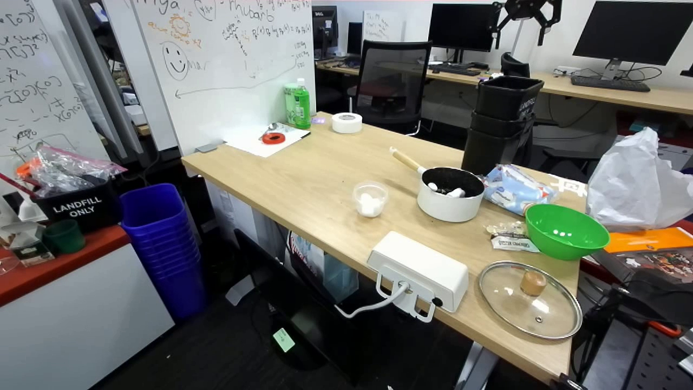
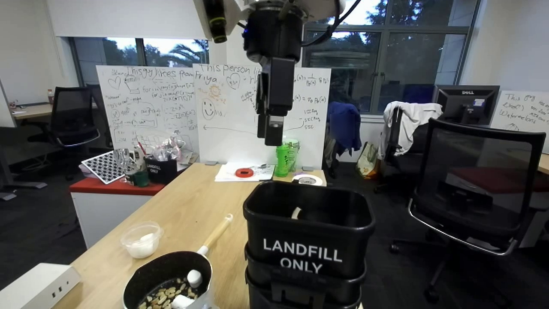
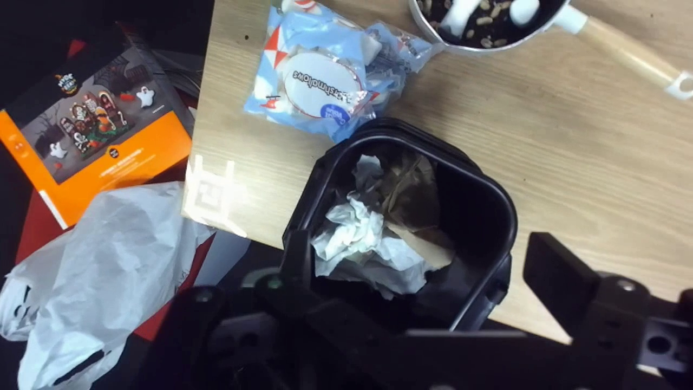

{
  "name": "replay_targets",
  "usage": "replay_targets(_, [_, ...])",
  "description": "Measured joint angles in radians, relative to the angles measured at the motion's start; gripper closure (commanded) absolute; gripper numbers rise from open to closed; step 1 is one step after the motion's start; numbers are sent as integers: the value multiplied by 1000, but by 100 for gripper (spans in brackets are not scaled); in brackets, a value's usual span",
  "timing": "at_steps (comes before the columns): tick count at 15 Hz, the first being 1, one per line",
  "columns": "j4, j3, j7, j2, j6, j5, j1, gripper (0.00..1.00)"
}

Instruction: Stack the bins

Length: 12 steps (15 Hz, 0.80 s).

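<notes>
The black bins stand upright and nested in a stack at the table's edge in both exterior views. The top bin (image 1: 503,100) (image 2: 309,244) carries white "LANDFILL ONLY" lettering. Rims of black bins show below it, with the lower bin body (image 1: 487,154) at the bottom. In the wrist view the top bin (image 3: 501,208) holds crumpled white and brown paper. My gripper (image 1: 518,40) (image 2: 272,135) (image 3: 419,244) is open and empty above the stack, apart from it. In the wrist view its fingers lie either side of the bin's opening, and the bin's near end is hidden behind the gripper.
A pot (image 1: 450,203) and marshmallow bag (image 1: 517,189) stand close beside the stack. A green bowl (image 1: 566,230), glass lid (image 1: 530,311), white box (image 1: 419,268) and plastic cup (image 1: 371,199) are on the table. Blue bins (image 1: 157,216) and an office chair (image 2: 472,193) stand off the table.
</notes>
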<state>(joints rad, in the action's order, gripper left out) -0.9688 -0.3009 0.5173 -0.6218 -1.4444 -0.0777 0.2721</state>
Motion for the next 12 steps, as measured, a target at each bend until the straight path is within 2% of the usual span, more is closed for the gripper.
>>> replay_targets(7, [-290,1,-313,171,-44,197,-81,0])
replay_targets(10, [-395,1,-447,206,-100,280,-92,0])
replay_targets(12, [-430,1,-488,217,-128,302,-93,0])
